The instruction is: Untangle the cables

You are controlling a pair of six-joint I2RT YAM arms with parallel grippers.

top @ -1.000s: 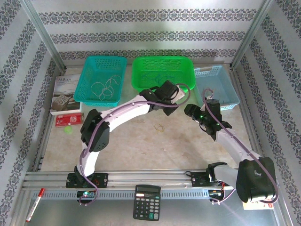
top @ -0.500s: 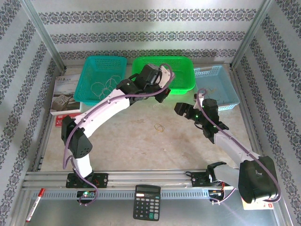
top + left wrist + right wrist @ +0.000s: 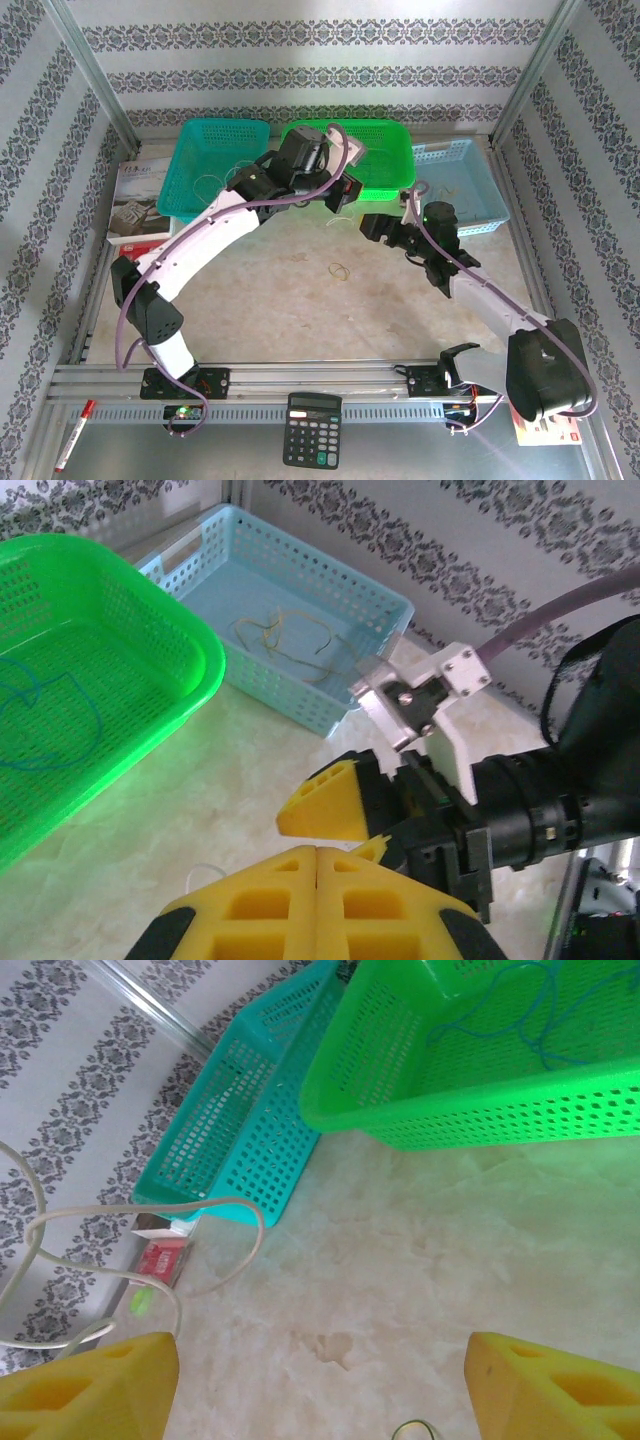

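Note:
My left gripper (image 3: 343, 195) hangs at the green basket's (image 3: 400, 172) front edge. Its yellow fingers (image 3: 270, 900) are shut, and a thin whitish cable (image 3: 203, 870) loops out beside them. That whitish cable (image 3: 215, 1210) curls in the air at the left of the right wrist view. My right gripper (image 3: 372, 228) sits just right of the left one, open (image 3: 320, 1352), with bare table between its fingers. One small yellow cable loop (image 3: 342, 270) lies on the table. A blue cable (image 3: 60, 715) lies in the green basket.
The teal basket (image 3: 200, 135) at back left holds several whitish cables (image 3: 218, 186). The light blue basket (image 3: 370, 590) at back right holds yellowish cables (image 3: 285, 640). A booklet and a red box (image 3: 145, 255) lie at the left. A calculator (image 3: 312, 430) sits on the near rail.
My left arm has risen near the green basket's front. My right gripper has opened wider and slid left toward the left gripper.

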